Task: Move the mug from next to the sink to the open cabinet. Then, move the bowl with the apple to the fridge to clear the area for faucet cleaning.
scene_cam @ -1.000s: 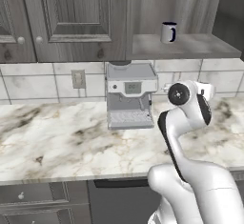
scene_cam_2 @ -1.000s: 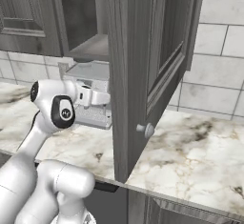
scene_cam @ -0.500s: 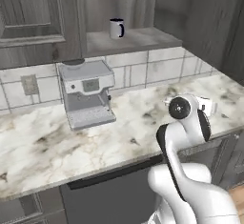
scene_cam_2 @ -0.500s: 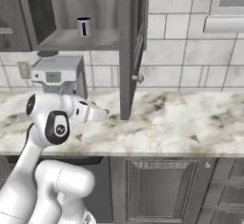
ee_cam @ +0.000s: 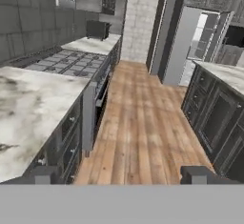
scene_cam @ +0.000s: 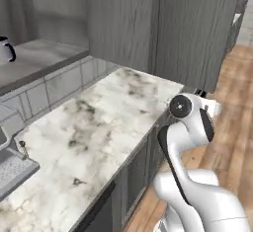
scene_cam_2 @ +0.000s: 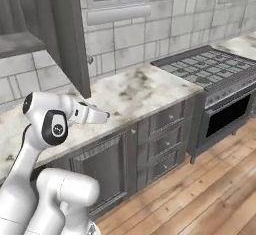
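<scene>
The white mug point(scene_cam: 6, 49) stands on the shelf of the open cabinet point(scene_cam: 44, 58), at the far left edge of the left base view. My gripper point(scene_cam_2: 102, 115) is held out over the front edge of the marble counter point(scene_cam_2: 135, 86), far from the mug. In the hand view the gripper point(ee_cam: 121, 174) is open, its two dark tips wide apart with nothing between them. It looks down the wooden floor toward the open grey fridge point(ee_cam: 183, 46). The sink, bowl, apple and faucet are out of view.
The open cabinet door point(scene_cam_2: 70, 34) hangs over the counter beside my arm. A coffee machine point(scene_cam: 12, 164) sits at the counter's left end. A stove with oven point(scene_cam_2: 215, 79) stands to the right, dark lower cabinets point(ee_cam: 214, 118) line the far side, and wooden floor point(ee_cam: 138, 123) lies between.
The whole scene has swung: the base has turned right, so the coffee machine and the cabinet with the mug slid to the left edge. The stove has come into view. The gripper stays open.
</scene>
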